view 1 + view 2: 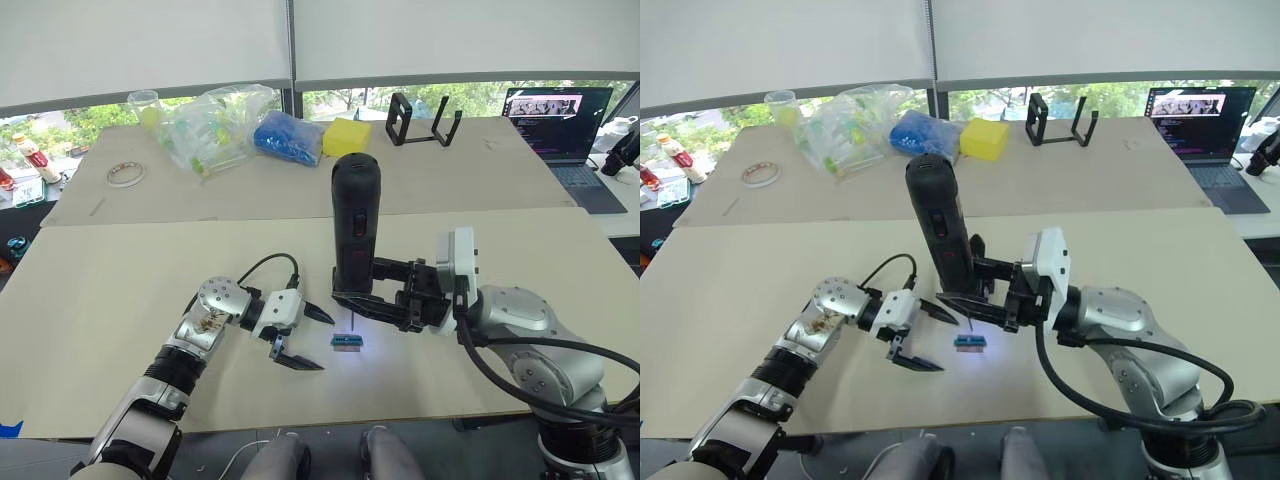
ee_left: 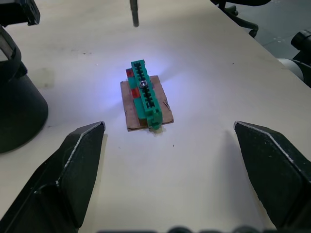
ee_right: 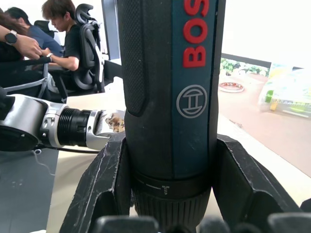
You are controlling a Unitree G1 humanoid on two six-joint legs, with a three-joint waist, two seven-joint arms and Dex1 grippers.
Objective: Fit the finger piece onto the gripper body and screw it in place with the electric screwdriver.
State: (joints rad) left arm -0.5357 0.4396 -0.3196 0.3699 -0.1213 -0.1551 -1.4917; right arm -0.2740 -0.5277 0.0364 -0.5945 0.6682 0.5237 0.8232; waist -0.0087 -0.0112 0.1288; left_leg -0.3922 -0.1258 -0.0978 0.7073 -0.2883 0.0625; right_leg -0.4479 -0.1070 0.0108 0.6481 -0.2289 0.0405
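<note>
Right claw (image 1: 372, 298) around electric screwdriver (image 1: 355, 215)

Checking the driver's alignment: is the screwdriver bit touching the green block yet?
Apart. In the left wrist view, the electric screwdriver's bit hangs above the table, with bare lit surface between it and the green block.

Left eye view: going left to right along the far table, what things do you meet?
Roll of tape → clear plastic cup → crumpled clear plastic bag → blue bundle → yellow sponge block → black open-frame stand → open laptop.
</note>
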